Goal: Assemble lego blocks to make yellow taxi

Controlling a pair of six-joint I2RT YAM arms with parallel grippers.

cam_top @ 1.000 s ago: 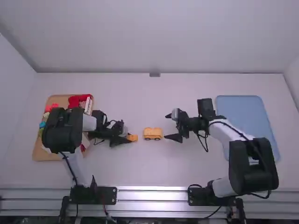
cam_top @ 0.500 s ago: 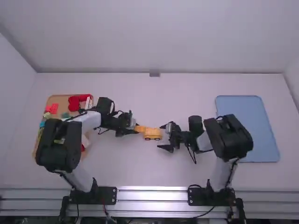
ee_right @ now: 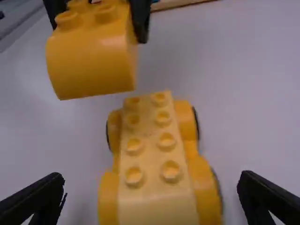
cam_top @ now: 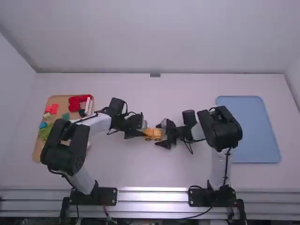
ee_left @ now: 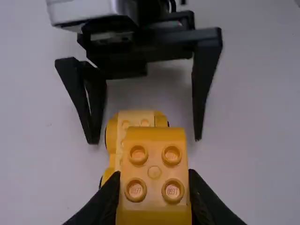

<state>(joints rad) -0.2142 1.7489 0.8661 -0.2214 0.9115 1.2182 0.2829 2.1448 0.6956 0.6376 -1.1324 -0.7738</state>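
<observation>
Moved: left gripper (cam_top: 145,130), rightward, pinching yellow block (ee_left: 154,174) above wheeled base's (ee_right: 150,157) left end; right gripper (cam_top: 158,134), leftward, fingers spread, one each side. Base: mid-table (cam_top: 154,173), well apart from near and far edges. Blue tray (cam_top: 255,126): toward right edge.

Dim, purplish light; slight blur

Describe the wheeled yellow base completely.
The wheeled base looks like moulded plastic: a long, pale yellow deck with two rows of round studs, flanked by deeper yellow wheel arches over dark wheels. It sits upright on the white table, between the right gripper's open fingers, which do not touch it. The left gripper holds a yellow block above the deck, not attached.
</observation>
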